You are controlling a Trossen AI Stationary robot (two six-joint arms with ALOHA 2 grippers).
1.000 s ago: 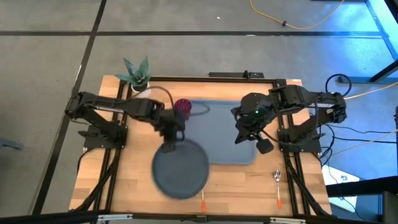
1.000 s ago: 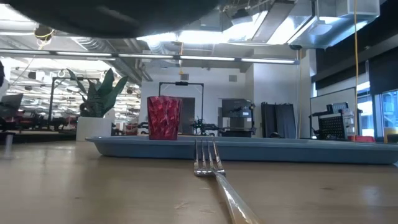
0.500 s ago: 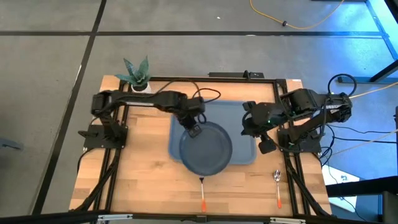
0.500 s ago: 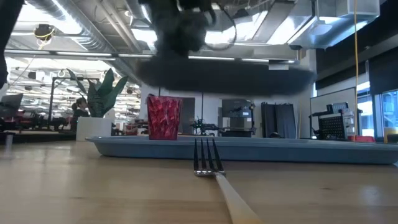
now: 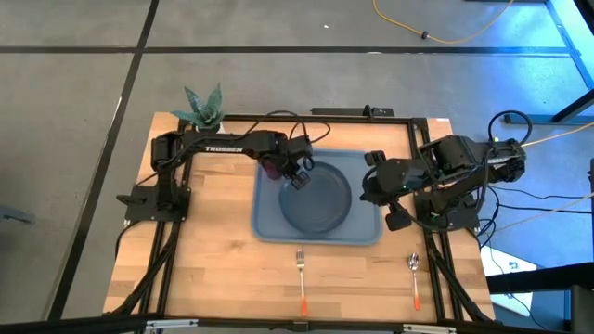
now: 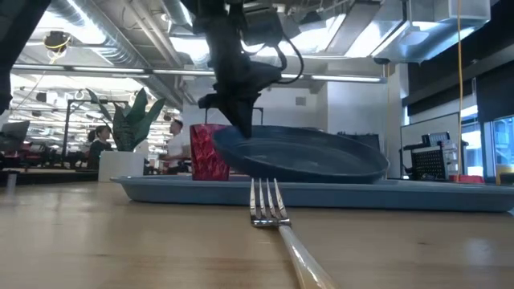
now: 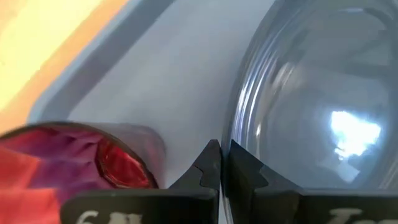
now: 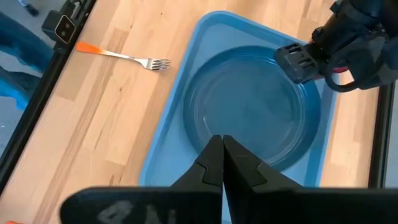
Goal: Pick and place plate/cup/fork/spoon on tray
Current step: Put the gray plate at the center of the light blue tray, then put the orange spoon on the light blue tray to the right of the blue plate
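The slate-blue plate [image 5: 320, 199] is over the light-blue tray [image 5: 269, 227], held by my left gripper [image 5: 299, 176], which is shut on its rim. In the low view the plate [image 6: 305, 156] is tilted, its held side higher. The maroon cup [image 5: 272, 165] stands in the tray's far-left corner, right beside the gripper. The fork [image 5: 301, 278] and the spoon [image 5: 415, 278] lie on the table near the front edge. My right gripper [image 5: 394, 218] is shut and empty at the tray's right edge. My left gripper pinches the plate's raised rim [image 7: 239, 124] between its two fingers, at the plate's far-left side next to the cup. The fingers [image 6: 241, 120] come from above, slanting down. The plate is tilted, its held side raised and its right side low over the tray; whether that side touches, I cannot tell.
A white pot with a green plant [image 5: 206, 116] stands at the table's far-left corner. Bare wood lies left of the tray and along the front around the fork [image 8: 124, 57]. People show in the room beyond the table.
My left gripper has carried the plate from over the table's near-left part toward the far and right, over the tray, and has lowered it there with its held side higher. My right gripper has drawn back toward the table's right edge.
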